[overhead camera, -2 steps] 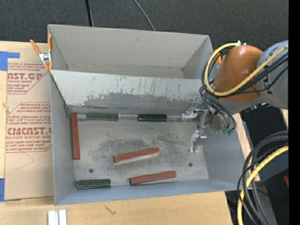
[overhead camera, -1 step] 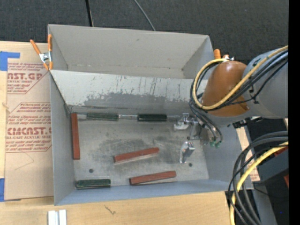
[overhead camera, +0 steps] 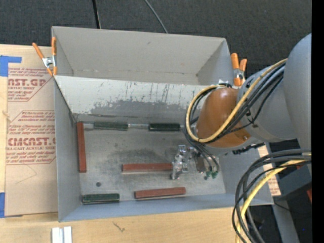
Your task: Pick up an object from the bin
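Grey metal bin, scuffed floor, six bars lying flat on it. One red-brown bar runs along the left wall, a second red-brown bar lies mid-floor, a third red-brown bar near the front. Two dark green bars line the back wall end to end, and another dark green bar sits front-left

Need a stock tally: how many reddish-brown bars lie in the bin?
3 in the bin: the left bar along its left wall; the middle bar mid-floor, right end at the claw; the front bar near its front wall. The arm could hide more.
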